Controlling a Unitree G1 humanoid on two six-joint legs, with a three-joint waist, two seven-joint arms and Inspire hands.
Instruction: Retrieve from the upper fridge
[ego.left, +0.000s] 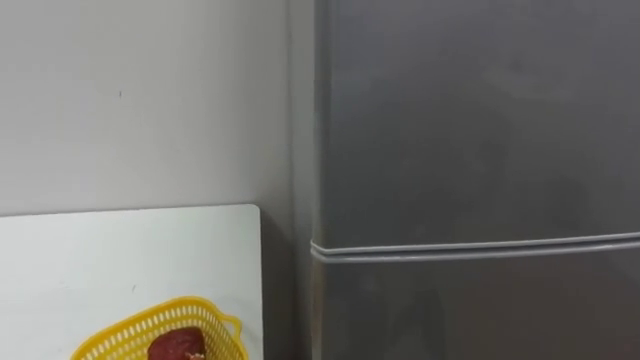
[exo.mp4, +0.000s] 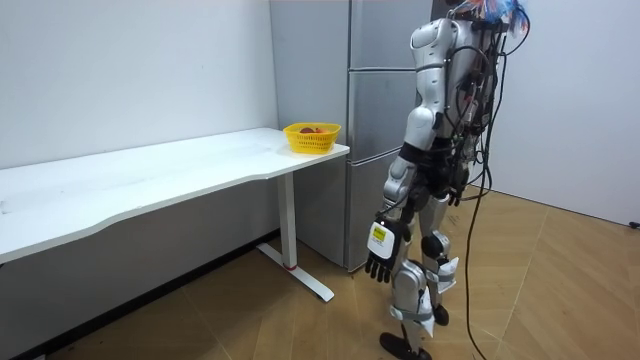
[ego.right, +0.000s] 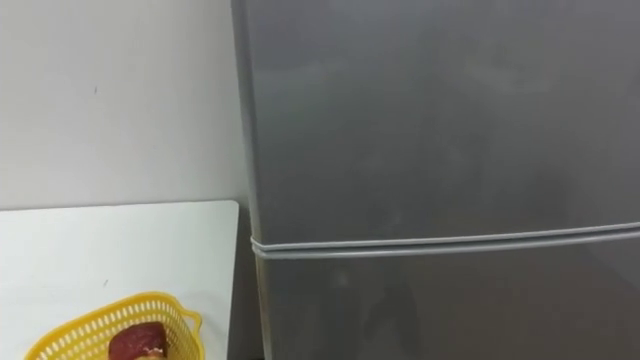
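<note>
Grey fridge (ego.left: 470, 130) stands straight ahead of the robot, close in the eye views. All three of its doors are shut. The upper door (ego.left: 480, 110) and the middle door (ego.left: 480, 315) meet at a pale seam (ego.left: 470, 246) running across the front. With the upper door closed, nothing inside the upper compartment can be seen.

To the robot's left is a white table (ego.left: 120, 250) set against a pale wall (ego.left: 140, 100), with a narrow dark gap between its end and the fridge's side. A yellow plastic basket (ego.left: 205, 306) sits on the table's end nearest the fridge, and a dark red item (ego.left: 178, 345) lies in it. What that item is, I cannot tell.

In the room view the robot stands upright on a wooden floor (exo.mp4: 560, 290), facing the fridge, with the table's end on the room view's left. Its left hand (exo.mp4: 381, 255) hangs at its side beside the thigh, well below the fridge's upper door. The fingers are loose, point down and hold nothing.
</note>
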